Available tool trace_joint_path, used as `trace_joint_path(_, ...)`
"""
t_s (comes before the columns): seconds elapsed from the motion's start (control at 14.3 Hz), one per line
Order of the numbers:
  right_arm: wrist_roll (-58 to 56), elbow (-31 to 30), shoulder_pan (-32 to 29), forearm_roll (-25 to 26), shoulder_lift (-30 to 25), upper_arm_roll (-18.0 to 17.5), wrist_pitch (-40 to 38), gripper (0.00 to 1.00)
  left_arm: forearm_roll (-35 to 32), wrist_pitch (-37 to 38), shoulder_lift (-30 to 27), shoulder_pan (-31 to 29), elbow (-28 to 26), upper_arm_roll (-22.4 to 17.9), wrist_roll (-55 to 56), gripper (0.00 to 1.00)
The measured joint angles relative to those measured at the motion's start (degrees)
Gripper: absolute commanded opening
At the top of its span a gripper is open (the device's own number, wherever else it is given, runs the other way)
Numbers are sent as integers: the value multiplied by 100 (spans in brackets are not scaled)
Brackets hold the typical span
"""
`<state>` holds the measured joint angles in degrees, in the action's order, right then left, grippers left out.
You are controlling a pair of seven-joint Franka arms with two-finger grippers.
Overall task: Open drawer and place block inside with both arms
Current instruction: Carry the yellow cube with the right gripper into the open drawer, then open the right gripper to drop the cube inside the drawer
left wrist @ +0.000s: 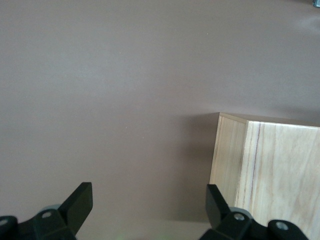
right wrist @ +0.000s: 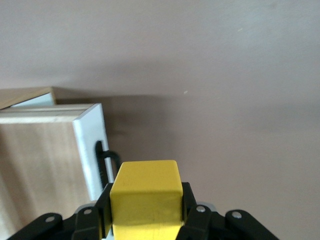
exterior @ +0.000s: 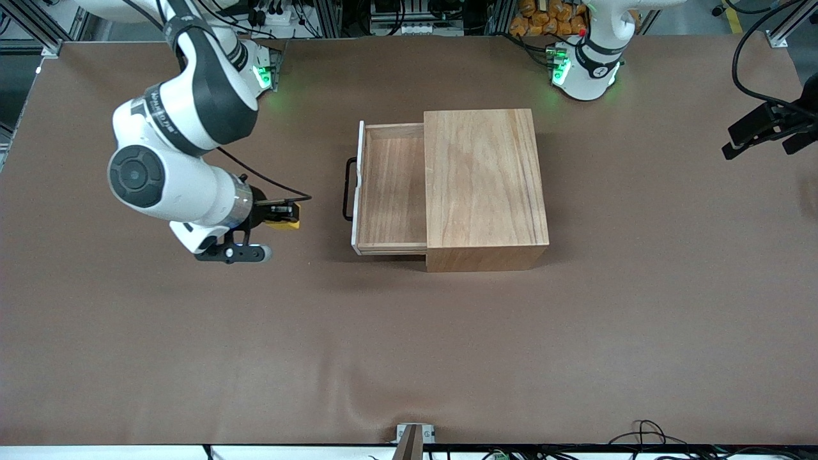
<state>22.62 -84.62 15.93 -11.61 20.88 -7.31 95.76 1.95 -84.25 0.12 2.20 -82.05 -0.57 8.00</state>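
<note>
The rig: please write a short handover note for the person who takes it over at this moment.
Right gripper: shut on the yellow block, over bare table in front of the open drawer, toward the right arm's end of the table.
Left gripper: fingers open, holding nothing, waiting over the table past the wooden box, toward the left arm's end.
Done: drawer pulled out of the wooden box, tray empty; block picked up.
Left: carry the block over the drawer tray, lower it, release it inside.

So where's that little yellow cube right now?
The yellow cube is clamped in the right gripper, over the table in front of the open drawer.
</note>
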Motion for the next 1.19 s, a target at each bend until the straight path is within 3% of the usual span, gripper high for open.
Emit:
trace_joint_path(0.14, 2, 2, 223, -209, 0, -4, 53, 0, 2, -31, 0, 0, -30, 10, 0, 100)
trace_joint_path(0.63, 117, -111, 1340, -236, 217, 4, 1153, 0, 4, -46, 2, 17, -277, 104, -16, 100)
trace_joint_path(1.05, 114, -203, 1508, -184, 807, 14, 1622, 0, -241, -111, -167, 26, -1146, 1010, 238, 100)
trace_joint_path(1.12, 114, -246, 1538, -183, 874, 15, 1674, 1, -252, -158, -227, 25, -1171, 1058, 243, 100)
trace_joint_path(1.19, 114, -306, 1566, -183, 914, 15, 1761, 18, -253, -192, -276, 21, -1171, 1062, 243, 100)
